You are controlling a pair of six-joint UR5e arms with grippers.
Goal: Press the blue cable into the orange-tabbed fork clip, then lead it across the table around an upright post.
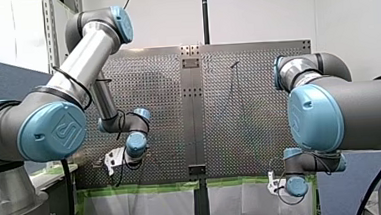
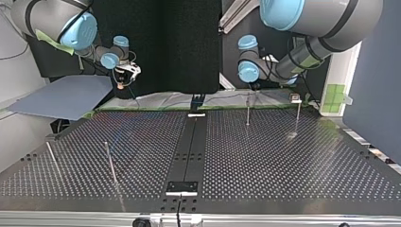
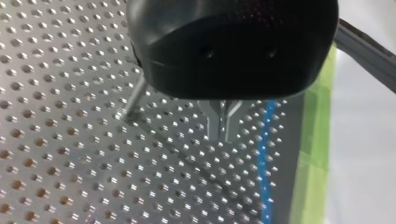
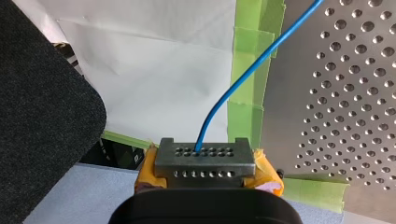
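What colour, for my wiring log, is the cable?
Blue; the cable shows best in the right wrist view.

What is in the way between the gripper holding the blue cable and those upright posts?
Nothing that I can see. My right gripper holds the blue cable just off the table's edge, and the perforated table from there to the upright posts lies bare.

The perforated table (image 2: 283,165) lies open across its middle. In the top view, thin uprights stand on both sides: the outer left post (image 2: 52,156) and inner left post (image 2: 111,165) nearer the camera, and the inner right post (image 2: 248,113) and outer right post (image 2: 297,116) farther back. The blue cable (image 4: 243,70), pinched in my right gripper (image 4: 204,156), strings over the green-taped edge (image 4: 245,107).
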